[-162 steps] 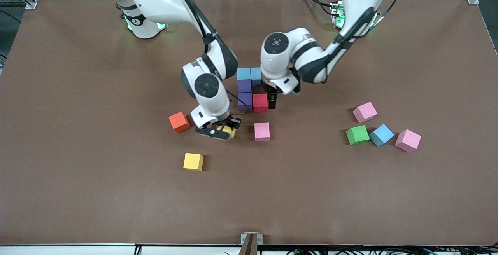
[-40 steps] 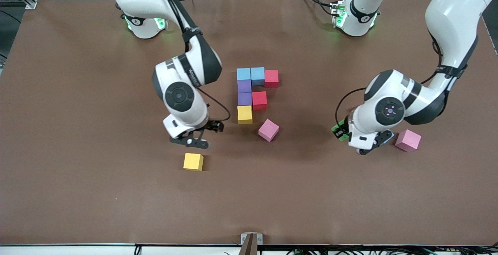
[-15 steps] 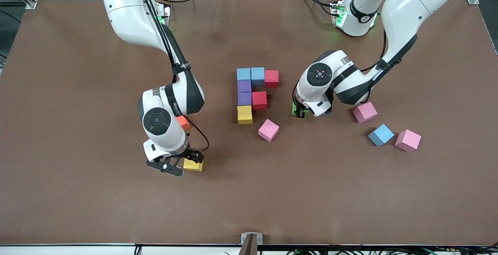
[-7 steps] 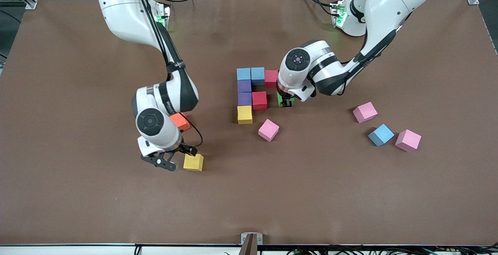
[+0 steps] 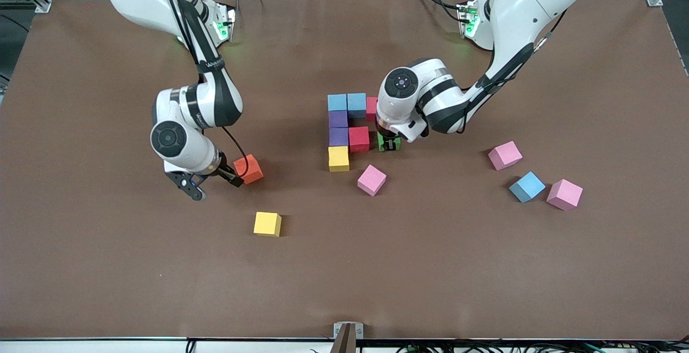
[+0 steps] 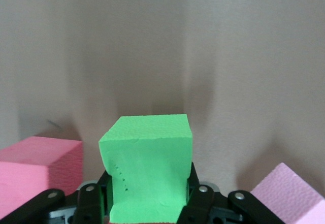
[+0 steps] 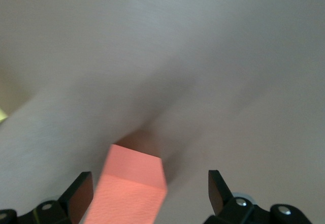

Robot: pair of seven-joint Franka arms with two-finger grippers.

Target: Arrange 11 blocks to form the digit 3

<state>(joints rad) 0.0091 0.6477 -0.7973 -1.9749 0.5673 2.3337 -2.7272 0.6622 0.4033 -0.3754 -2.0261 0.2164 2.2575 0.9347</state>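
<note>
My left gripper [image 5: 388, 143], clamped on the green block [image 5: 387, 142], risked nudging the red block [image 5: 359, 139]; my right gripper [image 5: 211, 180] hung spread beside the orange block [image 5: 248, 169].

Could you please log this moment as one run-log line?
left hand: shut on green block, beside red block | right hand: open by orange block | digit 3: incomplete

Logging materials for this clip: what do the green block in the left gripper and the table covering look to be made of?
The green block, clamped in the shut left gripper, looks like soft matte foam: no shine, a grainy face, and small dents along one creased edge. The table covering looks like matte brown cloth or paper sheet, with faint wrinkles and no glare; which one is unclear.
</note>
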